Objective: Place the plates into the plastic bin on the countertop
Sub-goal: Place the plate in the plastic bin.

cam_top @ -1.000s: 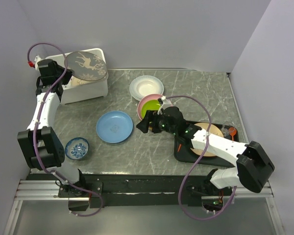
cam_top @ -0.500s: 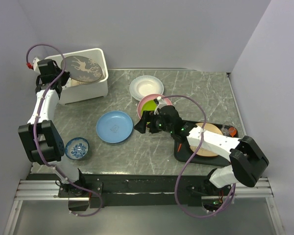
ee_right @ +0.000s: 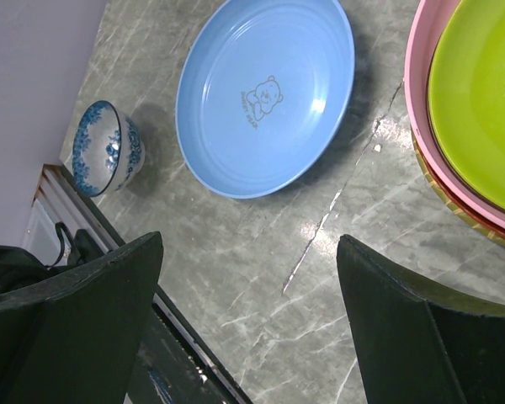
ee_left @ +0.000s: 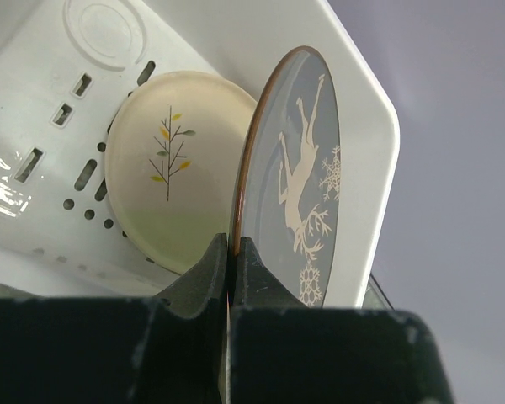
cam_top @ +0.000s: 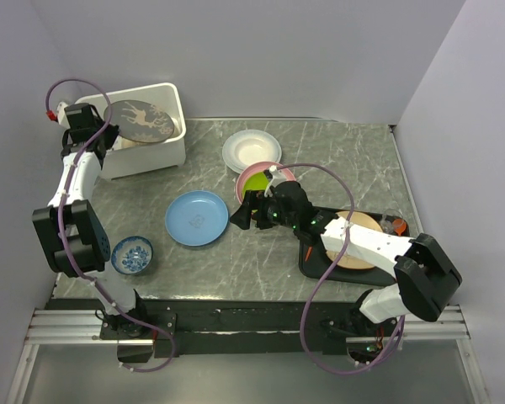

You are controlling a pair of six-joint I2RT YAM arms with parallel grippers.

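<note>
Two plates are at the bin (cam_top: 170, 150). We see the cream plate (ee_left: 172, 168) lying inside it on the slotted floor. The deer plate (cam_top: 141, 120) is held tilted over the bin's opening and covers much of it.

The left gripper (ee_left: 233, 244) is clamped tight on the deer plate's rim, one finger (ee_left: 206, 269) pressed against each face. From its wrist camera we see that plate standing on edge above the bin's inside, just beside the cream plate.

The right gripper (ee_right: 251, 242) hovers over the countertop (cam_top: 337, 151), well to the right of the bin and nearer the arm bases. Its jaws are spread wide and hold nothing.

The other plates all lie outside the bin. The blue plate (cam_top: 197, 217) lies flat to the bin's front right. The white plate (cam_top: 252, 150) lies directly right of the bin. The green plate (cam_top: 254, 181) sits stacked in the pink plate (cam_top: 241, 187), farther right of the bin than the blue one. A tan plate (cam_top: 358, 240) rests on the black tray (cam_top: 313, 263), the spot farthest from the bin.

A small blue-and-white bowl (cam_top: 132, 254) stands upright well in front of the bin.
</note>
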